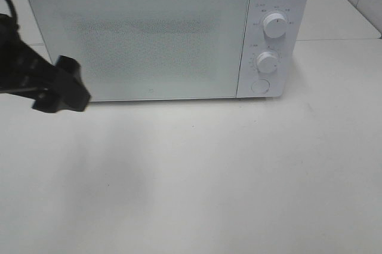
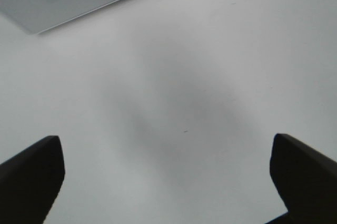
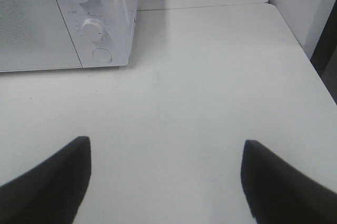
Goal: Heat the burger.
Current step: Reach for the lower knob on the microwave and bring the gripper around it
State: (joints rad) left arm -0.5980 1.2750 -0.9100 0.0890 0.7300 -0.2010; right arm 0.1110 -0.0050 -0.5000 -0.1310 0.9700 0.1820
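The burger shows in none of the three views, so where it sits cannot be told. The microwave point(image 1: 143, 39) stands at the far side of the bench point(image 1: 250, 176), white and boxy. Its door point(image 1: 140, 42) is shut flat, and the speckled window panel is too frosted to show anything behind it. Right of the door runs the control strip: upper knob point(image 1: 275, 24), lower knob point(image 1: 268, 61), and a round button point(image 1: 260, 86) at the bottom.

Over on the left, the left end effector point(image 2: 164, 138) hangs just in front of the microwave's near left corner, a dark shape against the white door in the high view. From its wrist camera, its two black fingers point(image 2: 37, 174) stand spread as wide as they go, with only bare bench between them: it holds nothing. A soft grey shadow point(image 1: 113, 170) lies on the bench below it.

The right end effector point(image 3: 166, 140) is out of the high view. Its wrist camera shows it above the bench on the near right, well apart from the microwave and facing the control strip. Its fingers point(image 3: 52, 182) are spread wide too, with nothing between them.
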